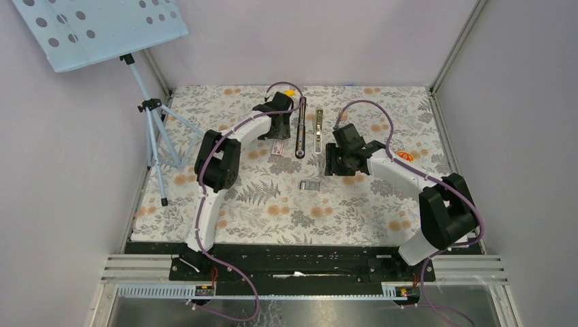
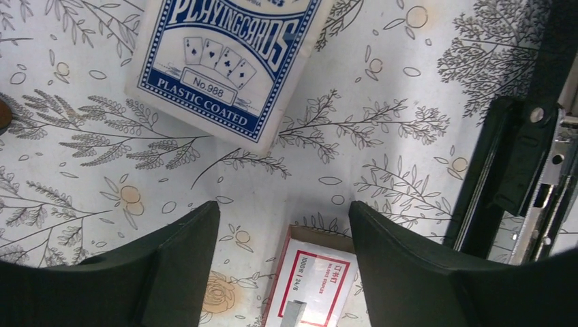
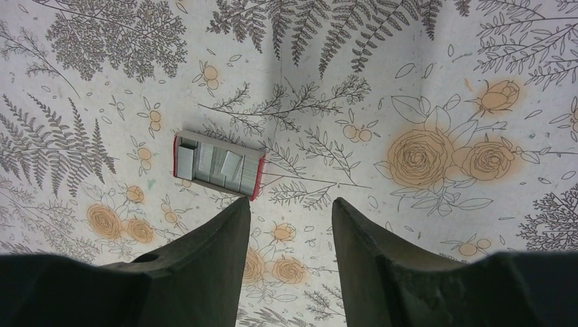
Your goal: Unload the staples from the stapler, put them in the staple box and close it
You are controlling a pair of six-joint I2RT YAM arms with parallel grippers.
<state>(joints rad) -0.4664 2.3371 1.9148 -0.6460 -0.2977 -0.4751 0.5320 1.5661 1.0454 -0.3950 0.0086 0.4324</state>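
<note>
At the far middle of the tabletop (image 1: pixel 354 214) the stapler (image 1: pixel 300 129) lies opened out as two long narrow pieces side by side. One is a slim black arm, glossy, rounded at its near end. Just right of it is a shorter one with pale metal showing along its length. Whether they join at the far end, cannot tell from above. Left wrist view catches it at the right edge: black plastic shell, silver rail (image 2: pixel 545 197) inside with small holes, hard stamped metal.

The staples (image 3: pixel 218 165) sit well nearer, apart from the stapler, in a shallow red-edged tray (image 3: pixel 176 158) (material unclear). They are flat silver-grey strips packed side by side, one lying askew on top.

Left tool (image 2: pixel 283 211): matte black fingers spread wide, nothing gripped. A red-and-white staple box (image 2: pixel 310 286) lies on the cloth (image 3: pixel 409 68) between them, the stapler is just to the right, and a blue playing-card box (image 2: pixel 225 61) lies beyond.

Right tool (image 3: pixel 290 204): fingers apart too, empty, with the tray just ahead of the fingertips, off to one side.

Cloth is white, printed with grey ferns and orange roses, slightly creased.
</note>
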